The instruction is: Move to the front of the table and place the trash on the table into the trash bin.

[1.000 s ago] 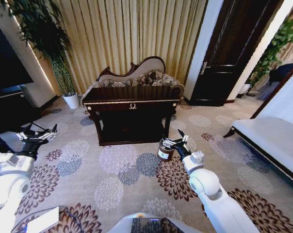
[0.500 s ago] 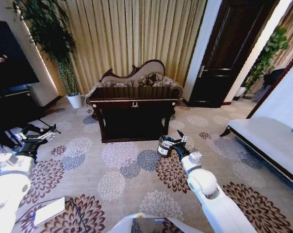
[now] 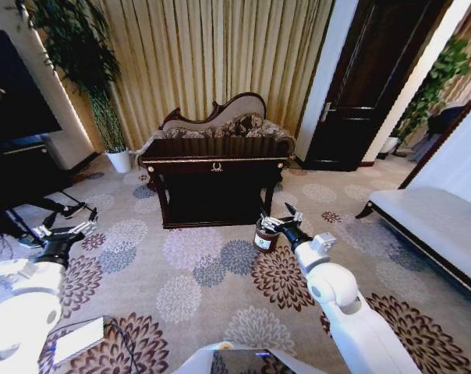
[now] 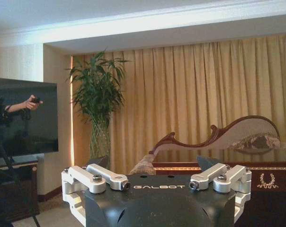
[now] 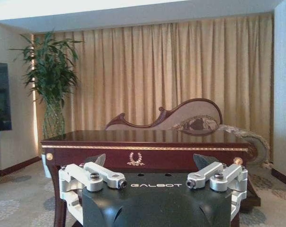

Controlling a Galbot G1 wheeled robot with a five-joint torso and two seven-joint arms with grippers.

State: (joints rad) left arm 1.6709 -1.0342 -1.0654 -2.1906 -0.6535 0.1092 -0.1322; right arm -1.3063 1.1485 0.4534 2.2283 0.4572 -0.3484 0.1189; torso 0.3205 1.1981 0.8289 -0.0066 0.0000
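Ahead, the counter point(image 3: 214, 161) stands well beyond both sets of fingers, its long axis crosswise to them. The right gripper point(image 3: 285, 222) hangs just beside the trash bin point(image 3: 264, 235), the left gripper point(image 3: 67, 228) farther off; both are spread, holding nothing. The right wrist view reveals a bare-looking top; no trash discernible.

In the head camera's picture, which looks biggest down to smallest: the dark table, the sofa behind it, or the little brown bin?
1. The table, largest as seen.
2. The sofa, partly hidden behind the table, so this is unsure.
3. The trash bin, clearly smallest.

Head view high, wrist views low, all toward table point(image 3: 215, 162).
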